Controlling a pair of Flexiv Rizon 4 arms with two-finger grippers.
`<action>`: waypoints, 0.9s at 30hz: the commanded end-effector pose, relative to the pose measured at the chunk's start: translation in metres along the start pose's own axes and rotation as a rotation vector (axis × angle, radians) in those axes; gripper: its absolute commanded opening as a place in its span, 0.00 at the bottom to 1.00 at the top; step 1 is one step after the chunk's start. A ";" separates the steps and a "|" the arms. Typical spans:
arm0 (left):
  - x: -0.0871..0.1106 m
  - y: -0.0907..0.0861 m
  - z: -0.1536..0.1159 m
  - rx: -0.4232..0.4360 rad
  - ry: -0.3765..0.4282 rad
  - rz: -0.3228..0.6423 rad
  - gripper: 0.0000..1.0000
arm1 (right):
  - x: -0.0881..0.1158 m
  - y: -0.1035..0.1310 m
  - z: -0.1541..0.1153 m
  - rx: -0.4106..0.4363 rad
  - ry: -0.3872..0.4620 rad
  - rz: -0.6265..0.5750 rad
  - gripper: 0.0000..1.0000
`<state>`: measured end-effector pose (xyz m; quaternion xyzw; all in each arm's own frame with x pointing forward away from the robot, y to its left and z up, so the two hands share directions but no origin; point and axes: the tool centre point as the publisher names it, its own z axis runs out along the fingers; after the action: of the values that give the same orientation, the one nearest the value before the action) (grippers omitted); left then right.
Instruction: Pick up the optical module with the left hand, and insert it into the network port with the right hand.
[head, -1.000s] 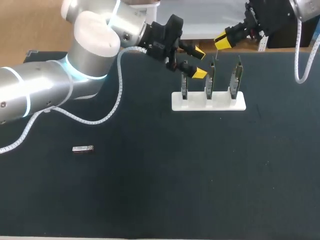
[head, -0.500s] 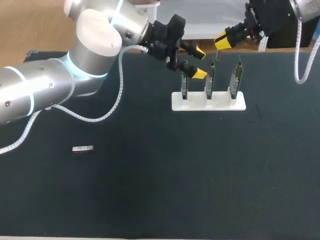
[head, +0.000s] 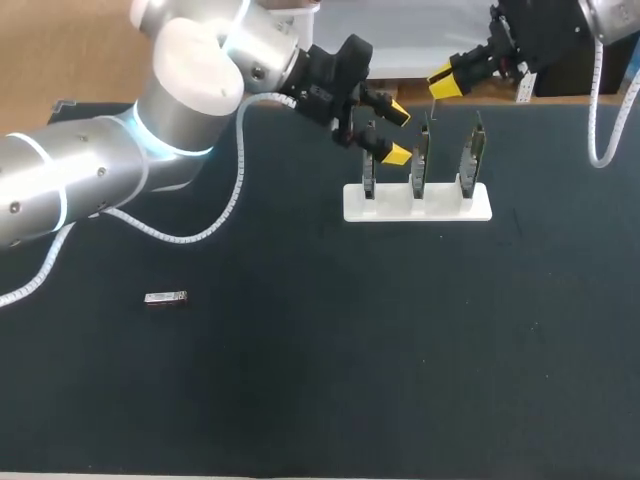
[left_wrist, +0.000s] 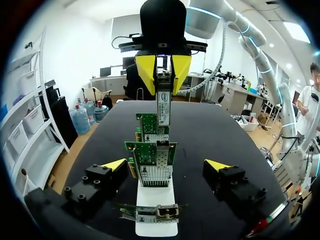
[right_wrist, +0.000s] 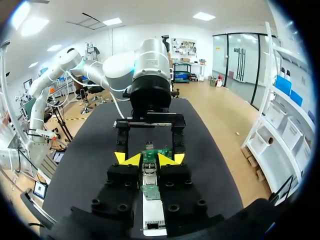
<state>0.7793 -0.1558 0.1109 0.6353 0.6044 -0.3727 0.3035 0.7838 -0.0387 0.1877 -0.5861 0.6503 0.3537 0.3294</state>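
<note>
The left claw (head: 398, 133) hangs released at the left end of a white stand (head: 417, 205) near the far edge of the dark worktop (head: 400, 350), its two yellow tips spread wide. Three green network cards stand upright in a row on that stand; the middle network card (head: 421, 160) sits between the other two. In the left wrist view, the left claw (left_wrist: 165, 165) looks along the row. The nearest network card (left_wrist: 150, 160), with its metal network port (left_wrist: 156, 172) facing the camera, stands in the gap between the tips and touches neither finger. Beyond the row, the right claw (left_wrist: 163, 70) points downward and is clenched on an optical module (left_wrist: 162, 107). This slim metal module hangs upright between the yellow tips, with its lower end close over the far cards; contact with a card cannot be told. In the head view the right claw (head: 445, 82) sits above and behind the middle card. In the right wrist view the right claw (right_wrist: 149, 160) is closed around the module, with the stand below it. A second optical module (head: 165, 298) lies flat on the worktop, well apart from the stand and from both claws, under the left arm.
</note>
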 end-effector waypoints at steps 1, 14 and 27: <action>-0.002 0.001 0.001 0.005 0.014 -0.001 1.00 | 0.000 0.000 0.000 0.002 0.001 -0.001 0.00; -0.004 0.002 0.001 0.002 0.017 -0.004 1.00 | 0.001 0.000 -0.003 0.005 0.002 -0.005 0.00; -0.004 0.002 -0.003 0.010 0.012 0.004 1.00 | 0.000 0.000 -0.005 0.006 -0.020 0.007 0.00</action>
<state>0.7796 -0.1566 0.1152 0.6370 0.6061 -0.3701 0.2998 0.7850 -0.0423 0.1898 -0.5793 0.6498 0.3600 0.3356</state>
